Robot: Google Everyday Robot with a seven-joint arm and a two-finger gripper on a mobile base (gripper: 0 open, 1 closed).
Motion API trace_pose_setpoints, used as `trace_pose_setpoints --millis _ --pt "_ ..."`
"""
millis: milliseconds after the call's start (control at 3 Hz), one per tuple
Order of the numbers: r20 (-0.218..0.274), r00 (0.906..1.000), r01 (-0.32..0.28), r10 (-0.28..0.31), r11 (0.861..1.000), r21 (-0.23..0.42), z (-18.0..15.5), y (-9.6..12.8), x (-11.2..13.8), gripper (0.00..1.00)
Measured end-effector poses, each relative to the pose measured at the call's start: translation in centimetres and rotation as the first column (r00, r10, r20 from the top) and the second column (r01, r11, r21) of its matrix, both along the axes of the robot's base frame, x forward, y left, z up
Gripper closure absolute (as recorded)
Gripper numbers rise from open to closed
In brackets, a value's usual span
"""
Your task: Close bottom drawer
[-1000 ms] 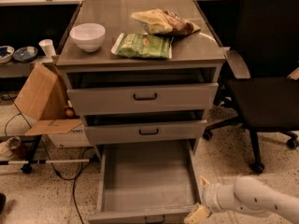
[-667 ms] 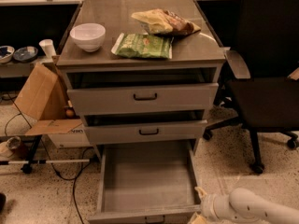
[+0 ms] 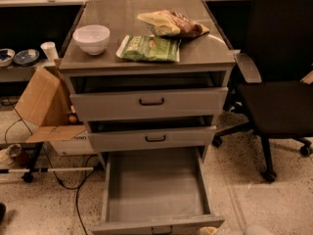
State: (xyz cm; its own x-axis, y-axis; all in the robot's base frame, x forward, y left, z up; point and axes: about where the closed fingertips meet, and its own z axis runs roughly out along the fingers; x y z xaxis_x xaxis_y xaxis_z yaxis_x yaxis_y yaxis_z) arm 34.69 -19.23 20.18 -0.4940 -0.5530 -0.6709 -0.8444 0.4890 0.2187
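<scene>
While open, bottom drawer (image 3: 155, 190) lies lengthwise toward camera, gripper (image 3: 209, 230) lower-right, state unclear.

1. The bottom drawer (image 3: 155, 192), lowest of three and grey metal, stands pulled far out at lower centre of the frame, showing its long plain tray.
2. Its short front panel, with a small dark handle (image 3: 161, 228), meets the bottom edge.
3. The gripper (image 3: 209, 231) shows as a pale tip just right of that panel.

Gripper (image 3: 209, 231) mostly beyond the bottom edge
</scene>
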Motion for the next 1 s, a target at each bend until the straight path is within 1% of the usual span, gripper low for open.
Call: trace_pose_setpoints --millis 333,667,1000 --pt "-0.01 0.9996 0.026 -0.026 0.999 0.042 -1.6 0.0 -1.4 0.66" --pt "-0.022 0.9995 0.022 -0.021 0.997 0.069 -2.9 0.8 -1.7 0.88" --pt "-0.024 0.9995 0.022 -0.02 0.997 0.075 -4.5 1.8 -0.8 1.0"
